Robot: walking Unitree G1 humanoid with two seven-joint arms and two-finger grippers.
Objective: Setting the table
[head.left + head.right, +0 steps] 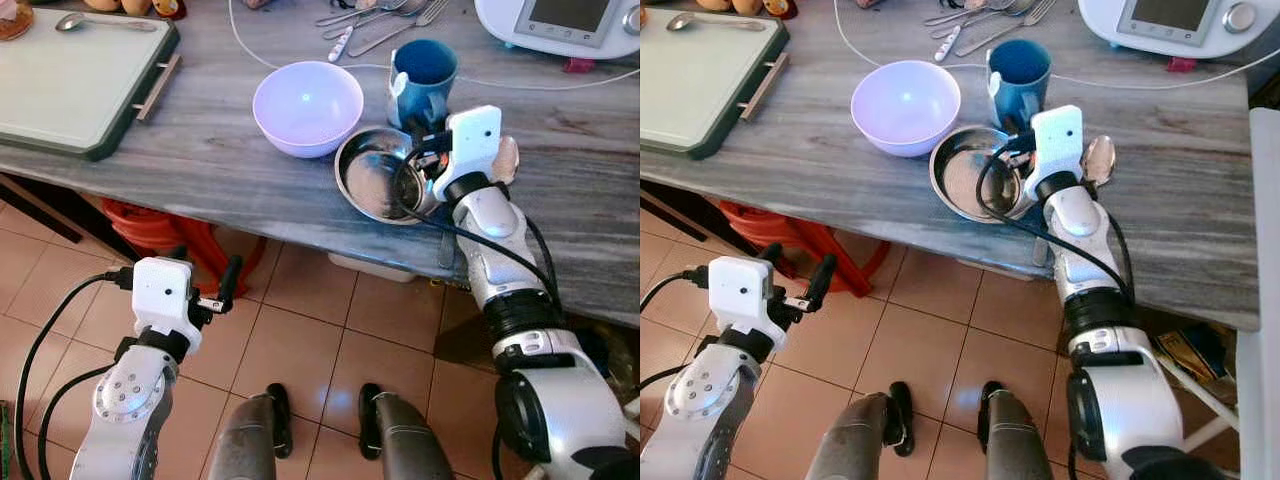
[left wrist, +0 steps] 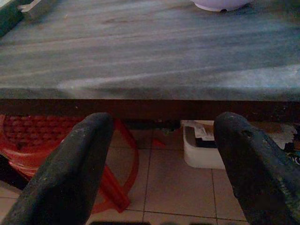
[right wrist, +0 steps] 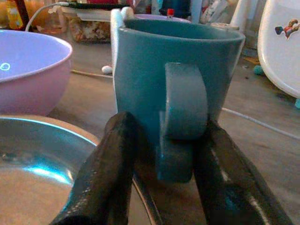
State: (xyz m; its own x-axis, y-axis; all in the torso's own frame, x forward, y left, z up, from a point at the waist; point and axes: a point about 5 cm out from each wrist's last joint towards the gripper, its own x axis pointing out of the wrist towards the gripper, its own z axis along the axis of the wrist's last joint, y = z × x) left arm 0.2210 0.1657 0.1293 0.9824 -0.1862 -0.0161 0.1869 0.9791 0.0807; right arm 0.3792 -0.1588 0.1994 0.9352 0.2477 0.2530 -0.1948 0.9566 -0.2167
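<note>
The table setting looks barely begun: a lilac bowl, a steel dish, a blue mug and loose cutlery sit bunched together on the grey counter, with a green tray at far left. The right claw, fingers spread, reaches over the steel dish and brackets the mug's handle without yet pinching it. The left claw hangs spread and empty just in front of the counter's near edge.

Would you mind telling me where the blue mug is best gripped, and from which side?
By its handle, from the robot's side. The blue mug stands upright with the handle facing the right gripper, whose open fingers already flank it. The steel bowl sits just below, so keep the approach above its rim.
</note>
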